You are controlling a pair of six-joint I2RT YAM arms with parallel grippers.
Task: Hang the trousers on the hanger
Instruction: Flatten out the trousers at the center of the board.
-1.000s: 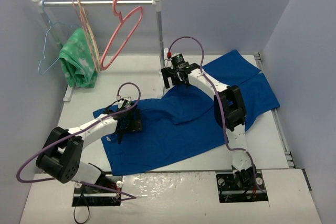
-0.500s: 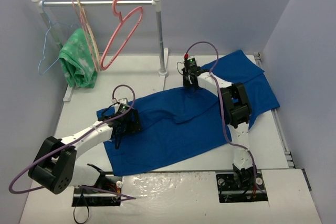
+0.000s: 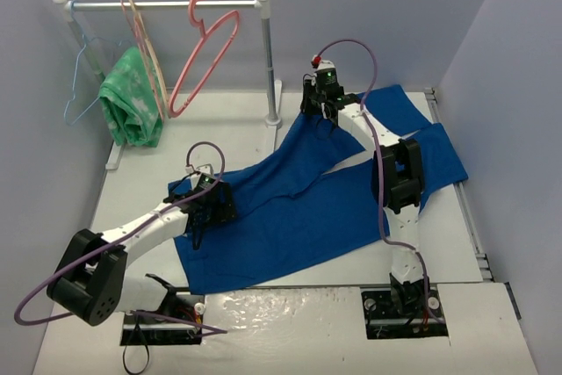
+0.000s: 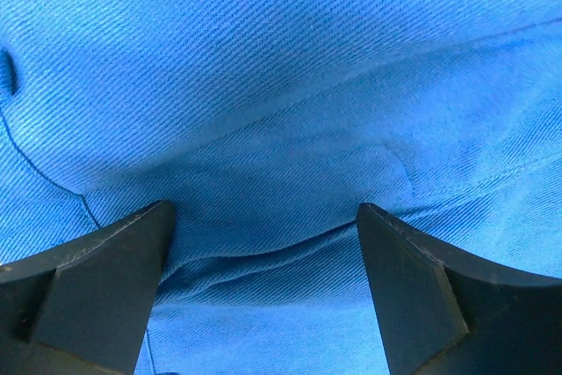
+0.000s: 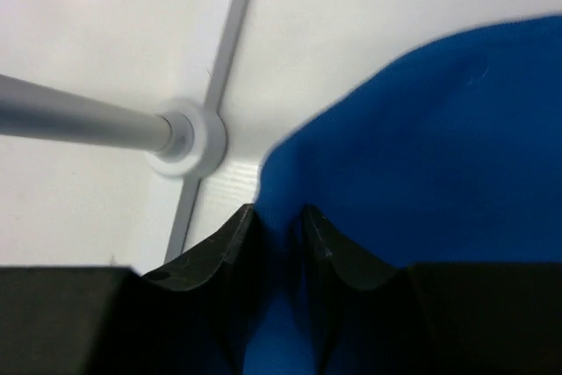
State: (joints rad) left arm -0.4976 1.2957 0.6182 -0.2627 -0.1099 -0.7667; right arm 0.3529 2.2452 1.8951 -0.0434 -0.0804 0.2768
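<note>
- Right gripper (image 3: 314, 104) has travelled to the far side of the scene since the earlier frames and now sits beside the foot of the rack's grey upright post (image 3: 268, 68).
- In that time the large royal-blue soft cloth trousers (image 3: 299, 208) have been drawn out into a long ridge running from the desk's middle up to this gripper.
- Right wrist view: the right gripper (image 5: 274, 217) has its jaws nearly together, pinching a fold of the trousers (image 5: 421, 147). The post's round white foot (image 5: 189, 140) lies just to the left of the fold.
- Left gripper (image 3: 204, 217) has held its place at the near-left part of the trousers over the last half second.
- Left wrist view: the left gripper (image 4: 263, 226) has its jaws spread wide. The cloth (image 4: 281, 85) bulges in a soft crease between the two dark fingers (image 4: 105, 278), and nothing is clamped.
- Trousers: spread across the white desk (image 3: 228, 133), with one leg reaching the far-right corner. No part of them is on any hanger.
- Pink plastic triangular hanger (image 3: 206, 54): hooked on the white rail (image 3: 162, 4) at the far left, tilted, well apart from both grippers and from the trousers.
- Also on the rail: a beige hanger (image 3: 151, 59), a green patterned cloth (image 3: 130, 103) and a thin light-blue wire hanger (image 3: 79, 81).
</note>
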